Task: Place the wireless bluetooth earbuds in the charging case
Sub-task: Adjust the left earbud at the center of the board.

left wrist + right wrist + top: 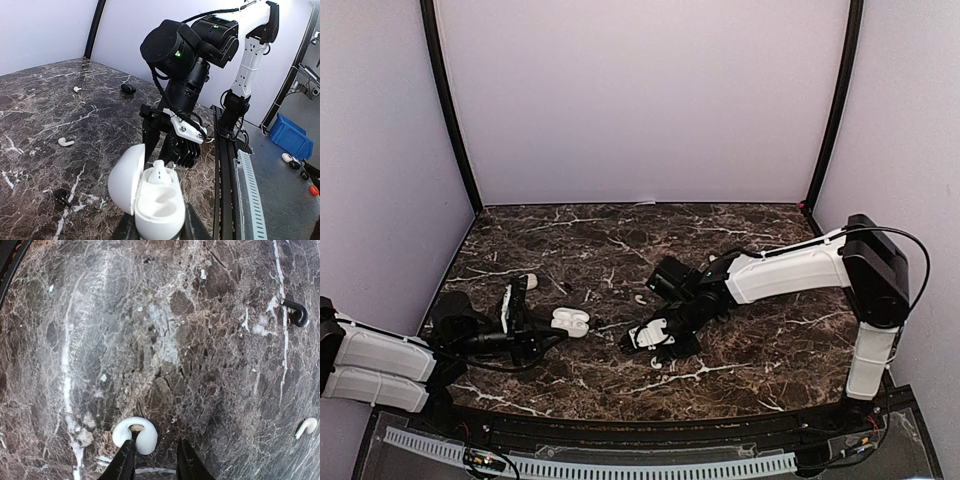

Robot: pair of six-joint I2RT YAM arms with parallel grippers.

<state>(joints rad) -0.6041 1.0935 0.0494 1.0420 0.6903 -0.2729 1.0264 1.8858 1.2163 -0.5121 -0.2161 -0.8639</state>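
Note:
My left gripper (pixel 552 326) is shut on the white charging case (pixel 159 207) and holds it well above the table with the lid open. One white earbud (pixel 159 173) sits in the case's far socket; the near socket is empty. The case also shows in the top view (pixel 571 322). My right gripper (pixel 154 452) is open and points down at the table, right of the case. A white curved earbud (pixel 136 432) lies on the marble at its left fingertip (pixel 125 460). Another white earbud (pixel 306 427) lies far to the right.
Loose white earbuds lie on the dark marble table (pixel 760 350) at the left (pixel 528 281) and middle (pixel 640 298). A black hook-shaped piece (pixel 298 313) lies at the upper right of the right wrist view. Another small black object (pixel 128 88) lies farther back. Walls enclose the table.

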